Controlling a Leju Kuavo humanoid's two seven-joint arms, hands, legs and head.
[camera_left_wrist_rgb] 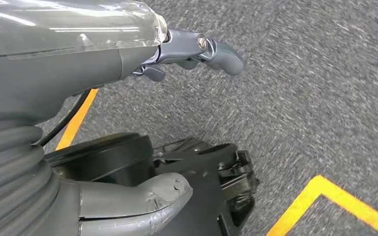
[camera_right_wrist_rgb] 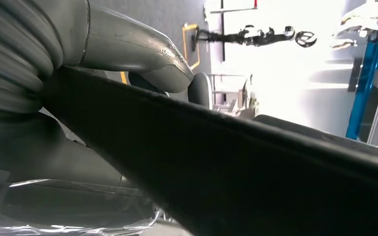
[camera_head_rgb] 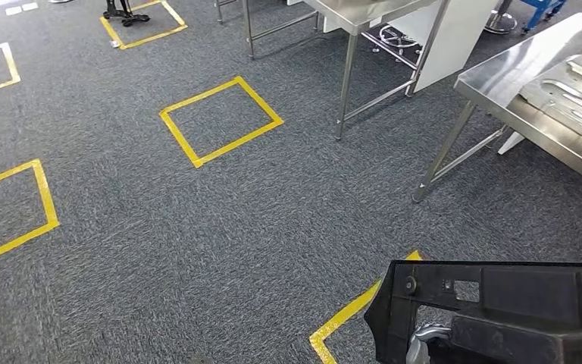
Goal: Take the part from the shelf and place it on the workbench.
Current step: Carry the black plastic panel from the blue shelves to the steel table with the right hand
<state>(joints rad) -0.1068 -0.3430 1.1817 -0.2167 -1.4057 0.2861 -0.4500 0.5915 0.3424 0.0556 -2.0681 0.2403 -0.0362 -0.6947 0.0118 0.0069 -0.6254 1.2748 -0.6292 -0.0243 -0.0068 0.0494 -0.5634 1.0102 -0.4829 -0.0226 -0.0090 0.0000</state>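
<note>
right hand (camera_right_wrist_rgb: 128, 54) gripping black part (camera_head_rgb: 500, 303), left hand (camera_left_wrist_rgb: 142, 123) open above carpet

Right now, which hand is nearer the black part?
Right. The right hand grips the black plastic part, thumb pressed on its edge. The left hand hangs over the carpet, fingers apart, holding nothing.

Head view evenly lit, sharp; glare on steel workbench (camera_head_rgb: 530, 68). Left wrist carpet (camera_left_wrist_rgb: 300, 98) motion-blurred. Right wrist background blown out.
</note>
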